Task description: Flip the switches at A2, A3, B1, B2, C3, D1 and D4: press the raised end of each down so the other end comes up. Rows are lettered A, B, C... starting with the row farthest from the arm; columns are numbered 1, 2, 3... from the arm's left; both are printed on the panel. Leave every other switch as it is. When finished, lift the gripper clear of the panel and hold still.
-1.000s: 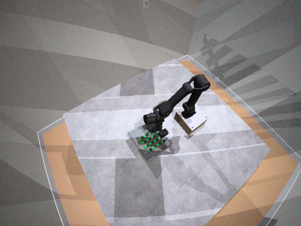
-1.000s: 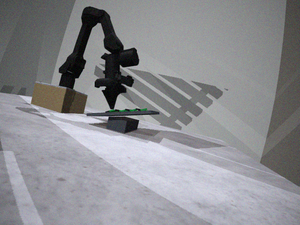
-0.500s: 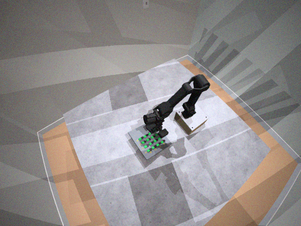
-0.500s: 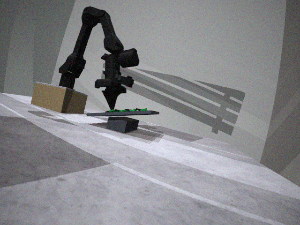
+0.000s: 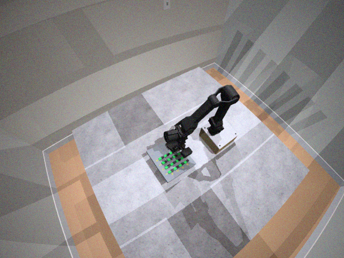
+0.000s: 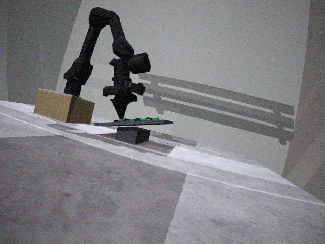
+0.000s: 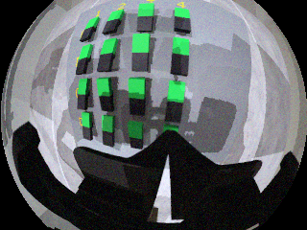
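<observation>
The grey switch panel [image 5: 153,152] [image 6: 104,124] [image 7: 213,55] bears four rows and four columns of rocker switches, each with a green far half and a black near half in the wrist view. Which ends are raised is hard to tell. My gripper [image 6: 121,117] [image 7: 170,135] is shut and empty, pointing down at the panel's near row. Its tip is over switch D4 [image 7: 171,128], hiding all but a strip of green; whether it touches is unclear. Switch D3 [image 7: 135,130] is beside the tip and switch C4 [image 7: 176,92] lies beyond it. In the top view the arm hides the fingertips.
The panel rests on a dark block [image 6: 126,135] above the table [image 5: 124,177]. The arm's base stands on a box [image 5: 208,141] [image 6: 52,105] on the panel's near side. Shadows of the arm cross the panel and table.
</observation>
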You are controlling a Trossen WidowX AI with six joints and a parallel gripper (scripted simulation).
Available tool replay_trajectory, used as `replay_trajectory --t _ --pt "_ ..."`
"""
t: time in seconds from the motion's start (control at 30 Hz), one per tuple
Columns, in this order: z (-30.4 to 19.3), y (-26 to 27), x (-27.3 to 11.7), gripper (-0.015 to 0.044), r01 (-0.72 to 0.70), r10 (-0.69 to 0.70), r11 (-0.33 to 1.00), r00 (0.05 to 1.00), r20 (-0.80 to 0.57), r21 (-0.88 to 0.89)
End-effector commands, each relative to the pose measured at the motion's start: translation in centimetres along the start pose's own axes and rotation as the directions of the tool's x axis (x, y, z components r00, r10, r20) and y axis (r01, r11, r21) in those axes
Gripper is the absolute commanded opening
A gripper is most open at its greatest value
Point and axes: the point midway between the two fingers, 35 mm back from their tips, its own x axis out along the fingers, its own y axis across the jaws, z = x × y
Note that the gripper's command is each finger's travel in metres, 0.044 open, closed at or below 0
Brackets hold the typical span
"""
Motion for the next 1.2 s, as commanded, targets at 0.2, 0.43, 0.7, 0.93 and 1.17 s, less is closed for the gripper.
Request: replay_trajectory --t 0.2,0.43,0.7,0.93,1.17 --pt "0.0 0.0 0.2 0.0 0.0 0.0 1.0 1.0 -0.001 0.006" --pt "0.0 0.0 0.0 0.0 0.0 0.0 1.0 1.0 0.0 0.0" --pt "-0.2 0.0 -6.3 0.0 0.001 -0.001 1.0 1.0 0.024 0.006" --pt "3.5 3.2 -6.9 0.0 -0.002 0.002 1.0 1.0 0.026 0.006" --pt "4.9 4.9 -7.2 0.0 -0.004 0.004 1.0 1.0 0.028 0.007"
